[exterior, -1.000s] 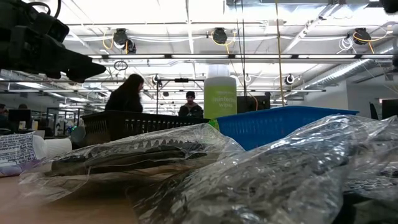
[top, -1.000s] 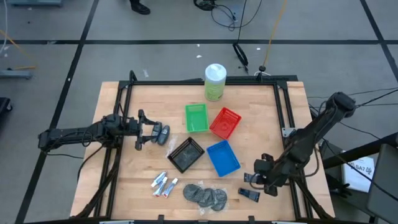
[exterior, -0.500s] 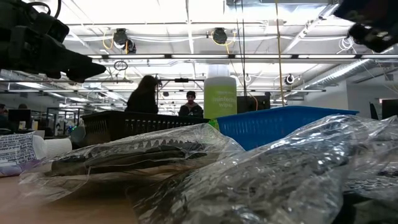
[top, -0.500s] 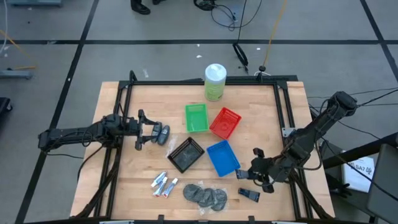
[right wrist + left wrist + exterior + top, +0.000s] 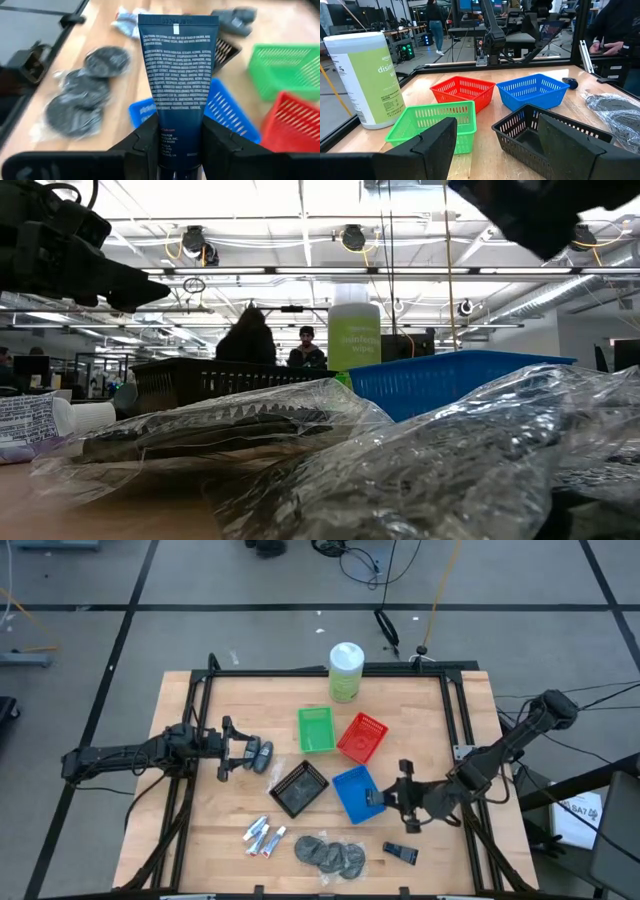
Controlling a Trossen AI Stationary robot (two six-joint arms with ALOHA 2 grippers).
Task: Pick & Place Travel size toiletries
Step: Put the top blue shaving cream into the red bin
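My right gripper [image 5: 388, 799] is shut on a navy flat pack [image 5: 177, 75], held above the blue tray's [image 5: 352, 792] right edge. A second navy pack [image 5: 401, 853] lies flat on the table near the front right. My left gripper [image 5: 238, 750] is open, level with the table at its left, its fingertips just short of two dark grey oval bottles [image 5: 262, 754] that lie on the table. Three white tubes [image 5: 263, 835] and the grey discs in clear plastic [image 5: 330, 854] lie near the front edge. My right gripper pinches the navy pack's near end [image 5: 177, 150] between its two fingers [image 5: 142, 145]. The fingers come roughly level from the table's right side and lie along the pack. The pack sticks out ahead of the fingers, its crimped end [image 5: 178, 21] foremost, lifted clear of the table.
Green tray [image 5: 316, 729], red tray [image 5: 362, 737] and black tray [image 5: 299, 787] stand around the blue one at mid-table. A tall pale-green canister [image 5: 346, 671] stands at the far edge. People show in the room beyond the table [image 5: 248, 340].
My right gripper has gone from the front right of the table toward the left and far edges, up to the blue tray, carrying the navy pack lifted clear of the table. The second navy pack has stayed where it was.
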